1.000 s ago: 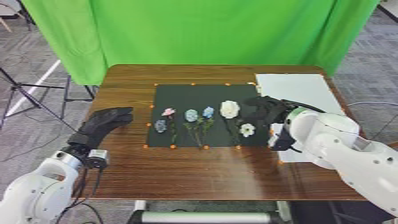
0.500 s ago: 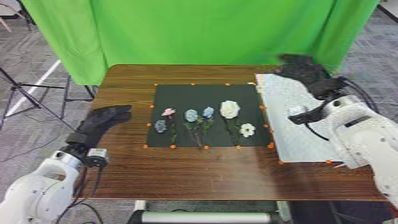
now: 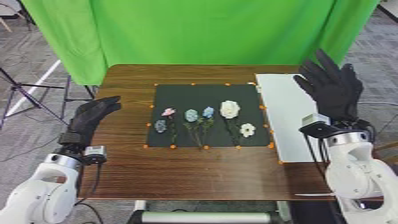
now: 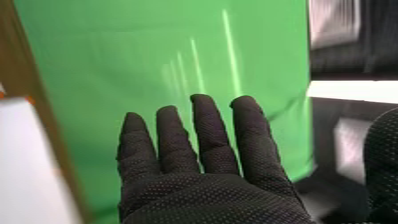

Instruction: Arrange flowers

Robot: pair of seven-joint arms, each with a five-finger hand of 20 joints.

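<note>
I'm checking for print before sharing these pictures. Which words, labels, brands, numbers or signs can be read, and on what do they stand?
None can be read: no legible text on the white sheet, the dark mat or the black gloves.

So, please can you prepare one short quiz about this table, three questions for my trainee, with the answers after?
1. Where does the large white flower lie?
A) on the white rectangular sheet
B) on the black square mat
C) on the bare brown wood
2. True or false: the small pink flower lies left of the large white flower.
3. Fill in: the black-gloved right hand has its fingers ____ (straight/curled).

Key: 1 B; 2 true; 3 straight.
</note>
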